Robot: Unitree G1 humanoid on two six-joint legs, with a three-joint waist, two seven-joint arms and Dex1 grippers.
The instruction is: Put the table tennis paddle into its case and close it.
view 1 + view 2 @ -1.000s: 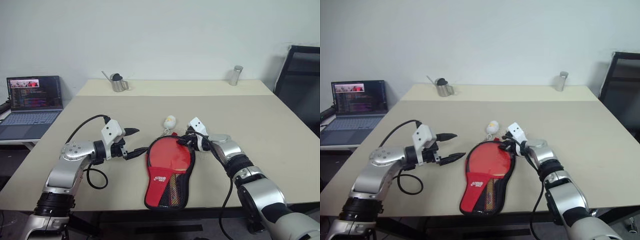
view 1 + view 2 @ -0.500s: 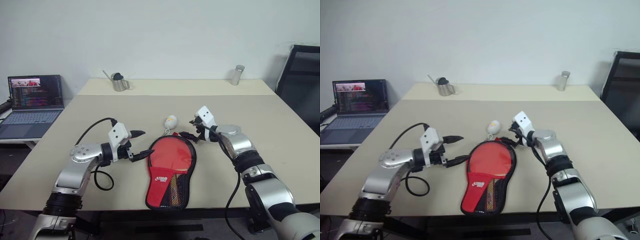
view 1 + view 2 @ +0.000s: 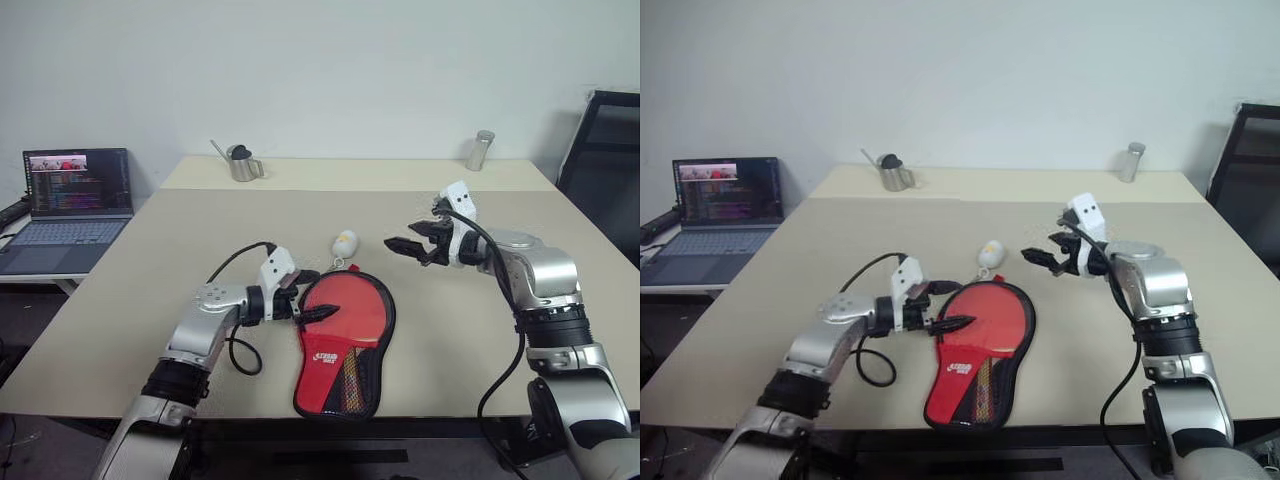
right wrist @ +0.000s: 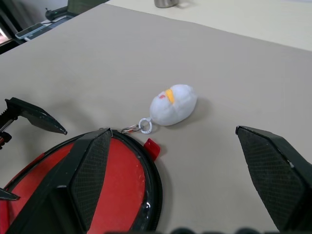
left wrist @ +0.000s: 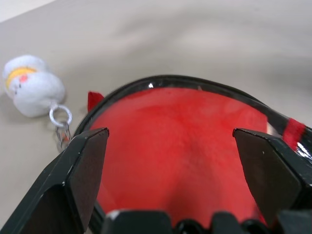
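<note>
Beige table carries the black paddle-shaped zip case at its near edge, cover down, with the red-faced table tennis paddle inside. My left gripper is wide at the case's left rim; right gripper wide, raised above the table. Next: bring the right gripper to the white plush charm.

Left end effector low, fingers spread, right end effector raised higher, fingers spread, both arms reaching inward
</note>
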